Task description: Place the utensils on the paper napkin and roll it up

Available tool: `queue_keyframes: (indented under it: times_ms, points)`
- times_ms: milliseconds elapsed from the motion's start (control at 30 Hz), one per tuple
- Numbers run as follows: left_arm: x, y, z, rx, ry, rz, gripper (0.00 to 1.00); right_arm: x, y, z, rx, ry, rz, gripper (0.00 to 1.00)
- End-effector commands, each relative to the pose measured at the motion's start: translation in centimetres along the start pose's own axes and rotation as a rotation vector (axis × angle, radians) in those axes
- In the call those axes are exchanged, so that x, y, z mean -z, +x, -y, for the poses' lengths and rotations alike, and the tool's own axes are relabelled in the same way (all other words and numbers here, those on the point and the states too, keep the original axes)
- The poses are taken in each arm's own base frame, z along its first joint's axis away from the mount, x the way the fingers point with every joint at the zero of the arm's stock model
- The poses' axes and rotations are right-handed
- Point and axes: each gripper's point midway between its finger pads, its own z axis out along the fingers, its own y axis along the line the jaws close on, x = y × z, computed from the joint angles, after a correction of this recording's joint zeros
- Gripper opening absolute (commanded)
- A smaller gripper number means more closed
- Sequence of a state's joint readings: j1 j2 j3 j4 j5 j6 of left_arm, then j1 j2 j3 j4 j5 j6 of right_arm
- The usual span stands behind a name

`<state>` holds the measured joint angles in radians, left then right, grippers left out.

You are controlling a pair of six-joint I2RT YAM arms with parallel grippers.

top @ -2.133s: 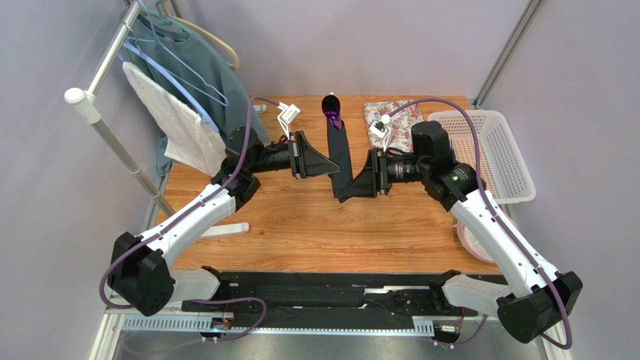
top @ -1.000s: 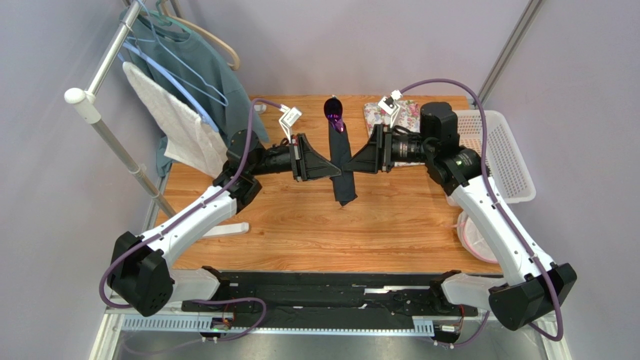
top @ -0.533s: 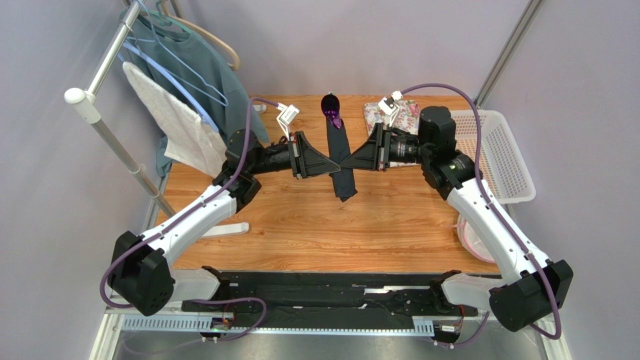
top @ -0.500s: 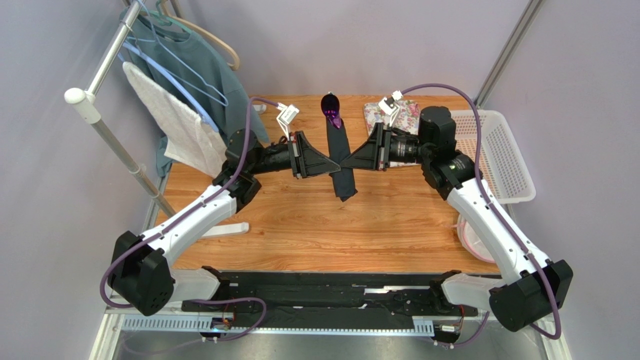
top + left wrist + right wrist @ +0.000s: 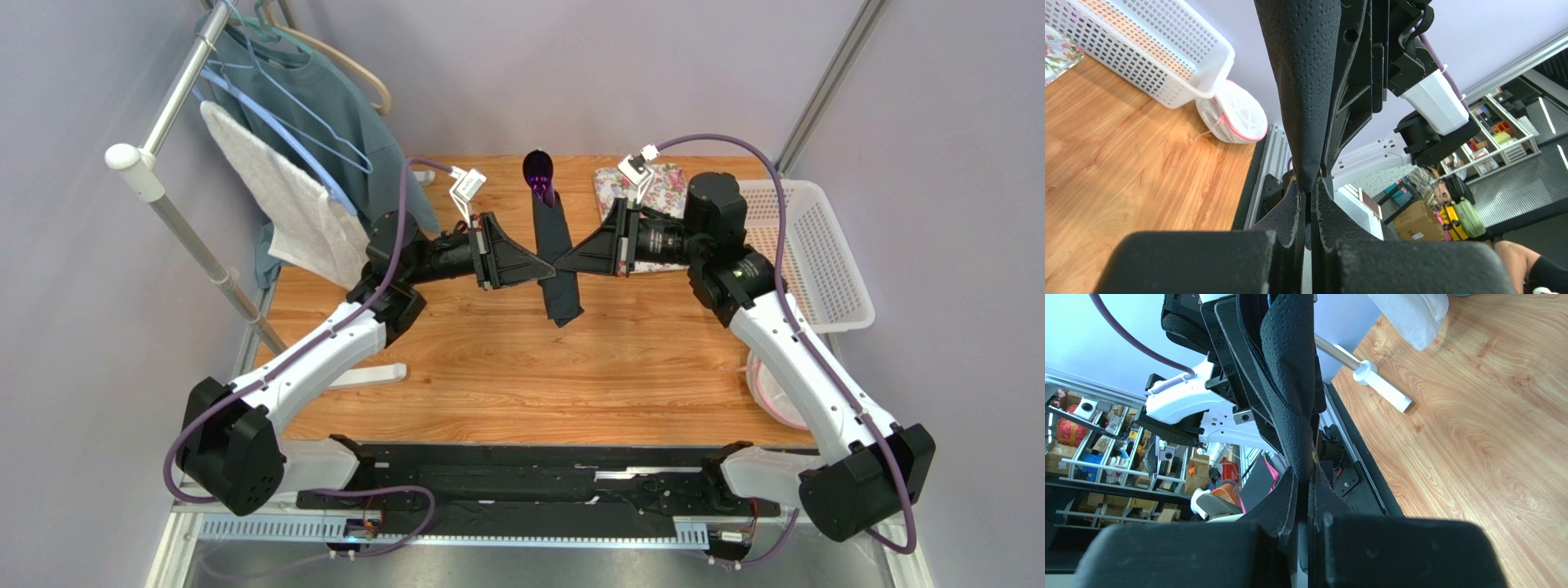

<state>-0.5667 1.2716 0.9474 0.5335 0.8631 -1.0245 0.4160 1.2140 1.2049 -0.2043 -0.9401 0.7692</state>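
Observation:
The paper napkin (image 5: 562, 298) is a black roll held upright above the table, shown close up in the left wrist view (image 5: 1309, 92) and the right wrist view (image 5: 1290, 373). A purple spoon bowl (image 5: 539, 172) of the utensils sticks out of its top; the rest of the utensils is hidden inside. My left gripper (image 5: 547, 267) (image 5: 1309, 190) is shut on the roll from the left. My right gripper (image 5: 568, 259) (image 5: 1303, 478) is shut on it from the right, tip to tip with the left.
A floral mat (image 5: 659, 194) lies at the back right, beside a white mesh basket (image 5: 824, 251). A white, pink-rimmed round object (image 5: 770, 398) sits at the table's right edge. A clothes rack (image 5: 160, 184) with hangers and a white towel (image 5: 292, 208) stands at the left.
My right gripper rose from the roll's lower end to its middle, met the left gripper there, and closed on the roll. The left gripper kept its hold.

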Motion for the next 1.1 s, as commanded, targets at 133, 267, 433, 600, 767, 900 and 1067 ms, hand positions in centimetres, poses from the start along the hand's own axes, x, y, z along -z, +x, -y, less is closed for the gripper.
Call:
queue_keyframes:
  times_ms: [133, 267, 433, 600, 767, 900, 1067]
  points:
    - [0.0, -0.6, 2.5, -0.095, 0.071, 0.007, 0.14, 0.9, -1.2, -1.3, 0.097, -0.023, 0.021, 0.0]
    - [0.1, -0.5, 2.3, -0.093, 0.064, 0.004, 0.3, 1.1, -1.2, -1.6, 0.122, -0.03, 0.012, 0.0]
    - [0.1, -0.4, 2.2, -0.092, 0.059, 0.003, 0.4, 1.6, -1.5, -1.8, 0.151, -0.028, 0.021, 0.0]
    - [0.2, -0.3, 2.1, -0.087, 0.052, 0.0, 0.52, 2.2, -2.0, -2.0, 0.184, -0.032, 0.03, 0.0]
    - [0.5, 0.2, 1.3, -0.087, 0.027, -0.014, 0.67, 4.4, -3.0, -1.1, 0.201, -0.006, 0.039, 0.0]
    - [0.8, 0.8, 0.9, -0.105, 0.015, -0.04, 0.73, 6.5, -3.5, 0.6, 0.204, 0.028, 0.041, 0.0]
    - [1.0, 1.5, 0.6, -0.13, 0.018, -0.068, 0.74, 10.3, -4.1, 3.6, 0.16, 0.121, 0.072, 0.0]
